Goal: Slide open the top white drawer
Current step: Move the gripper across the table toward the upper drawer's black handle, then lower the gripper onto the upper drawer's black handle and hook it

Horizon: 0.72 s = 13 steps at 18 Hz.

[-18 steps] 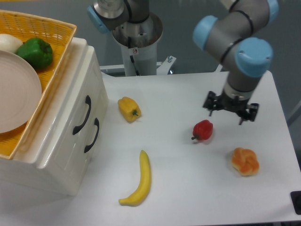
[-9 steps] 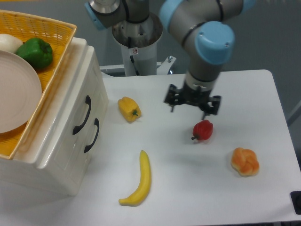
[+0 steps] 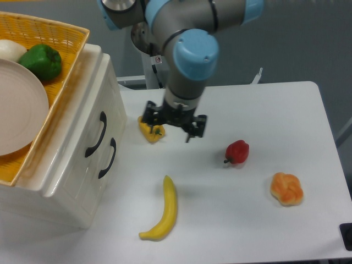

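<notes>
The cream-white cabinet (image 3: 71, 181) stands at the left with two black curved handles on its front. The top white drawer's handle (image 3: 95, 135) is the upper left one; the drawer looks shut. The lower drawer's handle (image 3: 108, 158) sits beside it. My gripper (image 3: 172, 127) hangs above the table to the right of the cabinet, over the yellow pepper (image 3: 149, 130), fingers pointing down and apart. It holds nothing and is well clear of the handle.
A yellow wicker basket (image 3: 58, 38) on the cabinet holds a green pepper (image 3: 41, 61), a plate (image 3: 16, 110) and a white item. On the table lie a banana (image 3: 164, 211), a red pepper (image 3: 237, 152) and an orange bun (image 3: 286, 188).
My arm has swept left across the table, from above the red pepper's right side to over the yellow pepper near the cabinet. The objects have not moved.
</notes>
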Each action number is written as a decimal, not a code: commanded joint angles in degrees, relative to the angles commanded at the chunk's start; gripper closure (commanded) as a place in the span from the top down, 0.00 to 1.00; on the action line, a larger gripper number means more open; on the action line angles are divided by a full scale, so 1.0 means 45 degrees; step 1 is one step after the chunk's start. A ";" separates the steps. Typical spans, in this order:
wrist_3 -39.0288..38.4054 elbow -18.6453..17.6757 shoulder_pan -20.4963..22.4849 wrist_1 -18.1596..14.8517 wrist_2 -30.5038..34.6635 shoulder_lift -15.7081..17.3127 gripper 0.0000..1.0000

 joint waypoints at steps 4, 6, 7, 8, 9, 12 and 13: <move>-0.0097 -0.0215 -0.0449 0.0000 0.0000 0.0078 1.00; -0.0176 -0.0215 -0.0703 0.0000 -0.0078 0.0078 1.00; -0.0176 -0.0215 -0.0839 -0.0019 -0.0214 0.0078 1.00; -0.0176 -0.0215 -0.0879 -0.0039 -0.0370 0.0097 1.00; -0.0176 -0.0215 -0.0938 -0.0058 -0.0526 0.0078 1.00; -0.0176 -0.0215 -0.0977 -0.0078 -0.0976 0.0000 1.00; -0.0176 -0.0215 -0.0978 -0.0097 -0.1016 0.0000 1.00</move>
